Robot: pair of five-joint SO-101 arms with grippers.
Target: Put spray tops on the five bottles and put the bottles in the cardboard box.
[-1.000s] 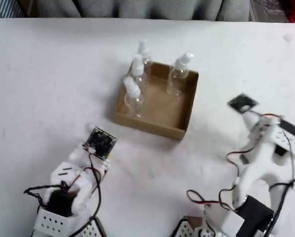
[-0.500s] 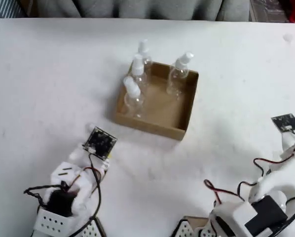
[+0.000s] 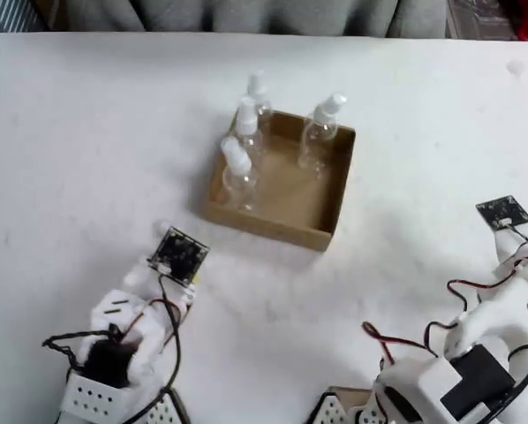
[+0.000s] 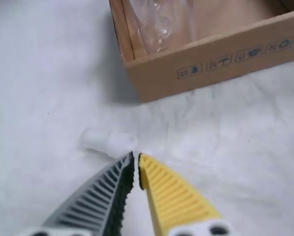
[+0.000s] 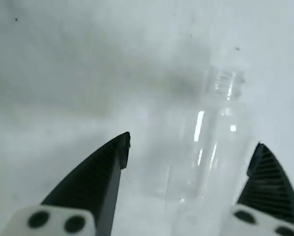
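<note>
The cardboard box (image 3: 313,208) sits mid-table with several clear bottles (image 3: 236,170) in it, each wearing a white spray top. In the left wrist view the box's near wall (image 4: 211,61) faces my left gripper (image 4: 136,158), which is shut with its tips touching a loose white spray top (image 4: 107,141) on the cloth. An uncapped clear bottle (image 5: 213,137) lies between the wide-open fingers of my right gripper (image 5: 191,145), its threaded neck pointing away. In the high view the left arm (image 3: 123,336) is at the near left and the right arm (image 3: 489,327) at the near right.
White cloth covers the table (image 3: 87,132). One bottle (image 3: 257,93) stands at the box's far edge; I cannot tell whether it is inside. Loose wires trail from both arm bases along the near edge.
The right arm has swung away from the box toward the near right edge of the table. The left arm, the box and its bottles have not moved.
</note>
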